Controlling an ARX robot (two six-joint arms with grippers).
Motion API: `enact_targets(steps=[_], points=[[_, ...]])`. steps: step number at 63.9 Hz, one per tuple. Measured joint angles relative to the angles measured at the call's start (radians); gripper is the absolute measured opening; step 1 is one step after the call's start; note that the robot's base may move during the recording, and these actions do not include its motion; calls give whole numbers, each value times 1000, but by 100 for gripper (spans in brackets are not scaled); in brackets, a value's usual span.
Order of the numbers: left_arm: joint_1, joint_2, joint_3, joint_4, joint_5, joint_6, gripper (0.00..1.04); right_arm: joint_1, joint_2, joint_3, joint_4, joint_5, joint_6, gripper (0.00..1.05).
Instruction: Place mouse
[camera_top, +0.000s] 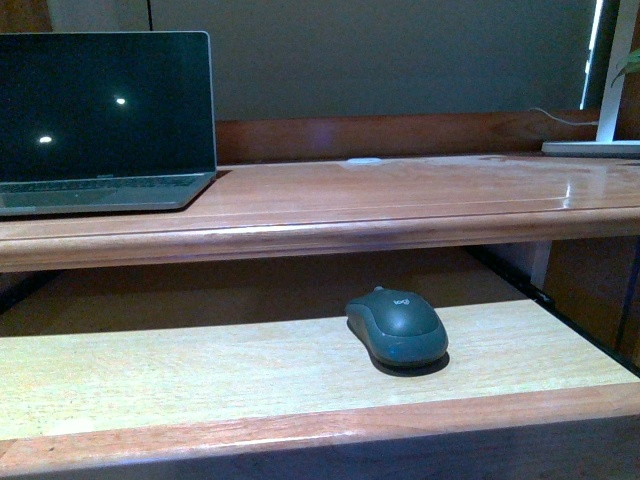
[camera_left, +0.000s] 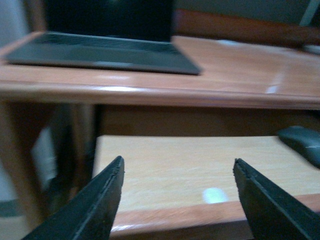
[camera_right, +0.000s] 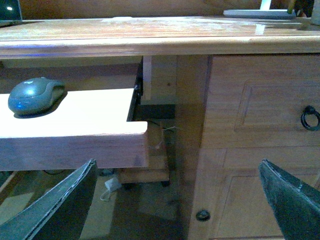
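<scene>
**Mouse on the pull-out shelf, both my grippers wide open and empty**

The mouse sits on the pale pull-out shelf under the desktop. In the front view it lies right of the shelf's middle, at about 5 o'clock from the laptop. Its long axis runs roughly from 11 to 5 o'clock. It is dark grey and domed, it rests flat on the wood, and nothing touches it.

The laptop stands open on the desktop at about 10 o'clock in the front view. Its screen is dark apart from two small light spots. A white flat base rests at the desktop's far right, near 2 o'clock.

Neither of my arms shows in the front view. My left gripper has its two dark fingers spread far apart with nothing between them. Past them I see the near edge of the shelf, with the mouse well off to one side and the laptop on the desktop above.

My right gripper is also spread wide and holds nothing. Its camera looks at the shelf's end, where the mouse rests. Beside the shelf is a wooden drawer front with a dark ring pull. Both grippers are well apart from the mouse.
</scene>
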Motion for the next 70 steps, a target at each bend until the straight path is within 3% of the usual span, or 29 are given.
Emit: enact_targets(steps=[4, 10, 13, 16, 20, 24, 29, 32, 45, 55, 70], points=[[-5, -80, -62, -16, -148, 41, 57, 0, 0, 0, 0, 0, 0, 97], [-8, -121, -96, -15, -166, 71, 41, -1, 1, 1, -1, -8, 3, 97], [-10, -141, -117, -15, -167, 82, 28, -27, 33, 9, -21, -175, 100, 97], [-10, -158, -136, -14, -167, 87, 16, 39, 172, 43, 105, -195, 181, 97], [-10, -180, -157, -14, -168, 89, 3, 154, 417, 163, 327, -73, 213, 97], [-10, -203, -172, -18, -168, 93, 3, 275, 642, 310, 487, 54, 208, 97], [-11, -322, -191, -124, -169, 94, 3, 440, 895, 466, 573, 177, 169, 97], [-11, -337, -193, -125, -169, 94, 3, 523, 1001, 525, 600, 215, 149, 97], [-11, -354, -214, -125, -168, 94, 3, 724, 1243, 613, 639, 268, 81, 97], [-11, -373, -231, -124, -169, 95, 3, 775, 1332, 645, 679, 312, 23, 97], [-11, -402, -263, -123, -169, 95, 3, 785, 1487, 710, 690, 385, -61, 97]])
